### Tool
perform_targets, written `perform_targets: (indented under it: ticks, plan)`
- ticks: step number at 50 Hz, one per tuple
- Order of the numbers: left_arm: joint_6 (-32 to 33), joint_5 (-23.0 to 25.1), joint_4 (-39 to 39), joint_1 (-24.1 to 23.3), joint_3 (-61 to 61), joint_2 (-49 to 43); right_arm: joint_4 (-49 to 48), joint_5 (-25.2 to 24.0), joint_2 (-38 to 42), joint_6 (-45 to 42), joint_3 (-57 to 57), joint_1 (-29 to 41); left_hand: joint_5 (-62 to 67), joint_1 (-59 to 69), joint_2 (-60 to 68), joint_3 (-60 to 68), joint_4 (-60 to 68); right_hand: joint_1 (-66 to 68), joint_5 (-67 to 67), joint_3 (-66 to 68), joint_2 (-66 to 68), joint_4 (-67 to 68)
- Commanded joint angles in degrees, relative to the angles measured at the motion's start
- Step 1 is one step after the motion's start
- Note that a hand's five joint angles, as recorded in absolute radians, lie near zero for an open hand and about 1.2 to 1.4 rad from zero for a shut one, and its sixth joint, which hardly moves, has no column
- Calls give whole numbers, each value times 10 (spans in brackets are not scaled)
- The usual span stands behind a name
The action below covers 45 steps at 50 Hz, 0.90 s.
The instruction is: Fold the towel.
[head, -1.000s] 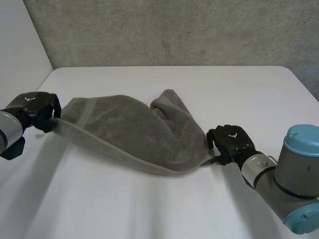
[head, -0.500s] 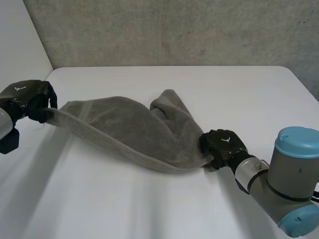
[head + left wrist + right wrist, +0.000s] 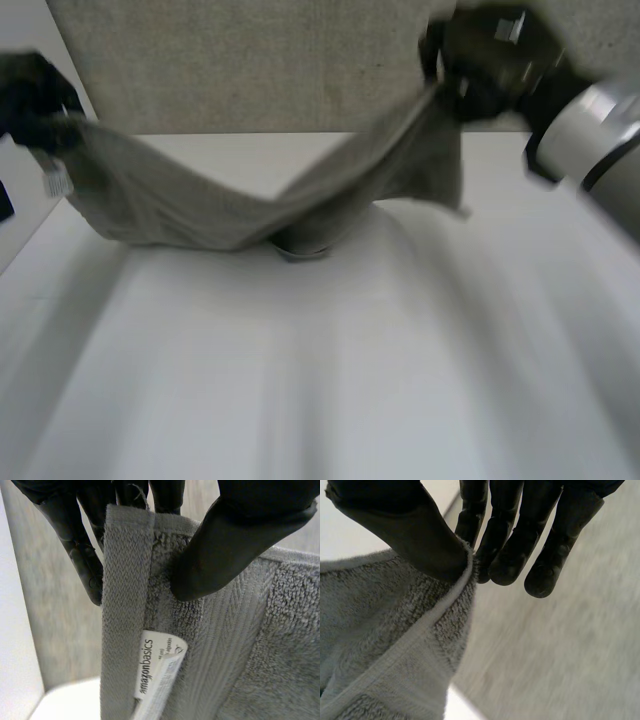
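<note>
A grey towel [image 3: 200,205] hangs in the air between both hands, sagging in the middle until its lowest fold touches the white table [image 3: 320,380]. My left hand [image 3: 35,95] holds one top corner high at the left; thumb and fingers [image 3: 80,555] pinch the towel's hem [image 3: 125,580], with a white label [image 3: 157,670] dangling below. My right hand [image 3: 490,55] is raised high at the right. Its thumb [image 3: 415,535] presses the other corner of the towel [image 3: 395,645] against the fingers.
A grey wall [image 3: 250,60] stands behind the table. A white side wall [image 3: 20,220] borders the table on the left.
Both hands have lifted sharply, raising the towel off the table so it hangs stretched between them. The right hand has closed on its corner.
</note>
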Motion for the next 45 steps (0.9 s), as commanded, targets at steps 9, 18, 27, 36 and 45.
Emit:
perform_targets:
  ticks: [9,18,27,36,45]
  plan:
    - [-49,-4,57,6,28,-9,450,-45,186,-178,-356,-17,50,62,38,40,20,39,32,35,43,33]
    - [-46,-9,69,-8,117,-156,440,129,301,-271,-447,29,50,62,38,40,20,39,32,35,43,33]
    - [-44,-78,78,-67,345,-263,176,206,347,-278,-619,67,50,62,38,40,20,39,32,35,43,33]
    - [-44,-146,202,-84,439,-265,31,151,337,-275,-642,88,50,62,38,40,20,39,32,35,43,33]
    - [-44,-137,227,-74,320,-246,171,29,332,-278,-529,80,50,62,38,40,20,39,32,35,43,33]
